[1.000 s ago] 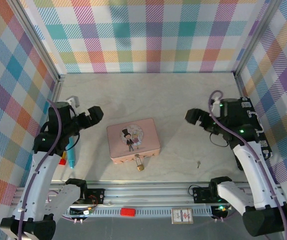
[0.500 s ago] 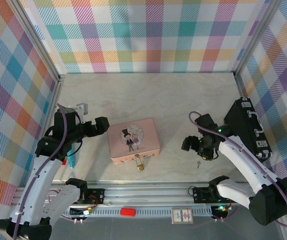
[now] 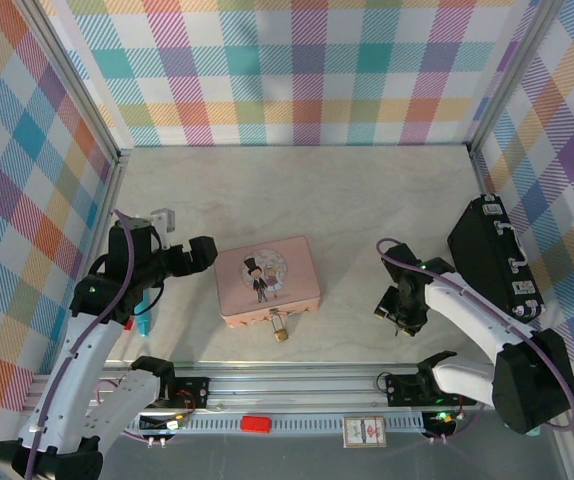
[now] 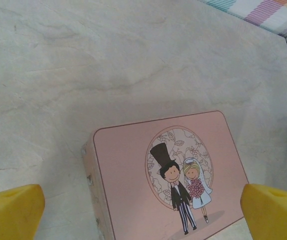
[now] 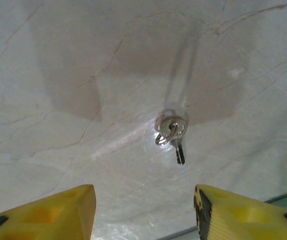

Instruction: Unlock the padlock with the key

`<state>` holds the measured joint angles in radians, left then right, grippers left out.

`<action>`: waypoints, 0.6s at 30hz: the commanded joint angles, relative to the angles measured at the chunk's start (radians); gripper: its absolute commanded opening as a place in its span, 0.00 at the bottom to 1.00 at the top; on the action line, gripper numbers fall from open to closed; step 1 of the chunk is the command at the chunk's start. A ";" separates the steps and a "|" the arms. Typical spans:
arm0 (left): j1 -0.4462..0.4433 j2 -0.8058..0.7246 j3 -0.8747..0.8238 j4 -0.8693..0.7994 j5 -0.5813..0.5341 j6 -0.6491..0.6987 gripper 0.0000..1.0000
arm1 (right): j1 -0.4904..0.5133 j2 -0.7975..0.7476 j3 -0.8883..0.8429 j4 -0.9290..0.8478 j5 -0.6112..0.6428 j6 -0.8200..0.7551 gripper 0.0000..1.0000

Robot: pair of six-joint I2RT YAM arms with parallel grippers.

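Observation:
The small brass padlock point(image 3: 280, 333) hangs at the front clasp of the pink tin point(image 3: 267, 280). The key point(image 5: 172, 132), a thin grey key on a small ring, lies flat on the marble table. My right gripper point(image 5: 143, 196) hovers low over it, pointing down, jaws open; the key sits just ahead of the gap, touching neither yellow fingertip point(image 5: 71, 205). From above, the right gripper point(image 3: 399, 318) stands right of the tin near the front edge and covers the key. My left gripper point(image 3: 202, 252) is wide open at the tin's left side, the tin's lid point(image 4: 168, 170) in view between its fingertips but not held.
A black case point(image 3: 492, 255) lies along the right wall. A teal pen point(image 3: 144, 318) and a small red item point(image 3: 125, 323) lie at the front left under the left arm. The aluminium rail point(image 3: 287, 375) bounds the table's near edge.
My right arm has swung from the back right down to the front, over the key, and its jaws have narrowed. The left gripper has shifted slightly toward the tin.

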<state>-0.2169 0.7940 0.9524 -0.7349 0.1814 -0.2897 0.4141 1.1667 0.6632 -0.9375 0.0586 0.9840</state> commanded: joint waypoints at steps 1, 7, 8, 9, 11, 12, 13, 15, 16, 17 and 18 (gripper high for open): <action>-0.015 -0.018 -0.006 -0.020 -0.014 0.021 1.00 | 0.008 0.052 -0.015 0.037 0.036 0.131 0.51; -0.048 -0.013 -0.004 -0.031 -0.031 0.024 1.00 | 0.007 0.142 -0.005 0.048 0.047 0.185 0.43; -0.050 -0.015 -0.004 -0.032 -0.035 0.024 1.00 | 0.008 0.145 -0.007 0.044 0.055 0.191 0.41; -0.052 -0.016 -0.003 -0.033 -0.036 0.024 1.00 | 0.008 0.146 -0.009 0.043 0.063 0.194 0.40; -0.054 -0.016 -0.003 -0.035 -0.041 0.025 1.00 | 0.008 0.141 -0.013 0.037 0.083 0.203 0.39; -0.056 -0.015 -0.003 -0.036 -0.040 0.024 1.00 | 0.008 0.139 -0.015 0.037 0.089 0.205 0.38; -0.059 -0.014 -0.003 -0.035 -0.040 0.026 1.00 | 0.008 0.137 -0.014 0.036 0.096 0.206 0.37; -0.064 -0.013 -0.003 -0.035 -0.041 0.026 1.00 | 0.008 0.138 -0.014 0.039 0.103 0.203 0.36; -0.065 -0.012 -0.003 -0.035 -0.040 0.027 1.00 | 0.007 0.138 -0.013 0.042 0.106 0.200 0.34; -0.067 -0.011 -0.003 -0.035 -0.041 0.026 1.00 | 0.008 0.141 -0.010 0.041 0.108 0.198 0.32; -0.067 -0.012 -0.003 -0.035 -0.043 0.026 1.00 | 0.008 0.143 -0.010 0.040 0.112 0.197 0.32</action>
<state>-0.2749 0.7879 0.9524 -0.7578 0.1520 -0.2783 0.4141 1.3083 0.6598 -0.8822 0.1413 1.1645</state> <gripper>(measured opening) 0.999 0.320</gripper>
